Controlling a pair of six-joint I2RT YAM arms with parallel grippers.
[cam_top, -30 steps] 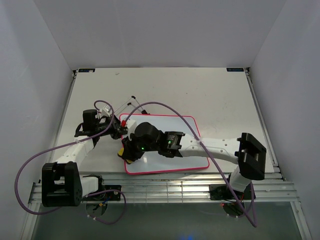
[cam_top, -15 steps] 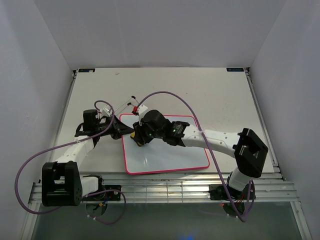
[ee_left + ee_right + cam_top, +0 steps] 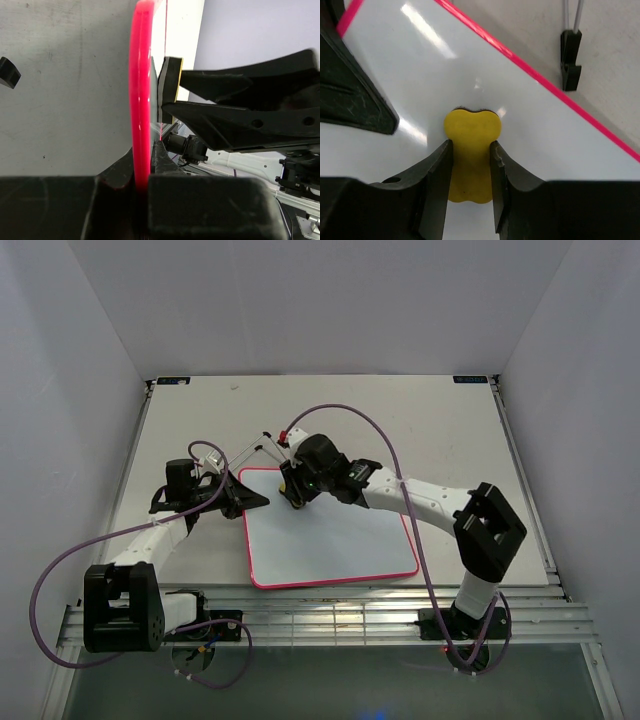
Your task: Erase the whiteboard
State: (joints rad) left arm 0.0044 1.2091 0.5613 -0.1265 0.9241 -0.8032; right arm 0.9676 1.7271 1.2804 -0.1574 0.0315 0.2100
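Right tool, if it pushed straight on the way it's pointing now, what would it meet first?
The whiteboard. The right tool points at its white face, and the yellow eraser it grips looks pressed against it, though exact contact is unclear.

Top external: high, fixed at 6 o'clock side of table (image 3: 440, 430), looks down and toward 12, whole workspace in frame.
Left wrist: very close, edge-on along whiteboard (image 3: 141, 100) frame.
Right wrist: close, looks down on board face.
Wrist views share yellow eraser (image 3: 169, 90); all three share board's 10 o'clock corner.
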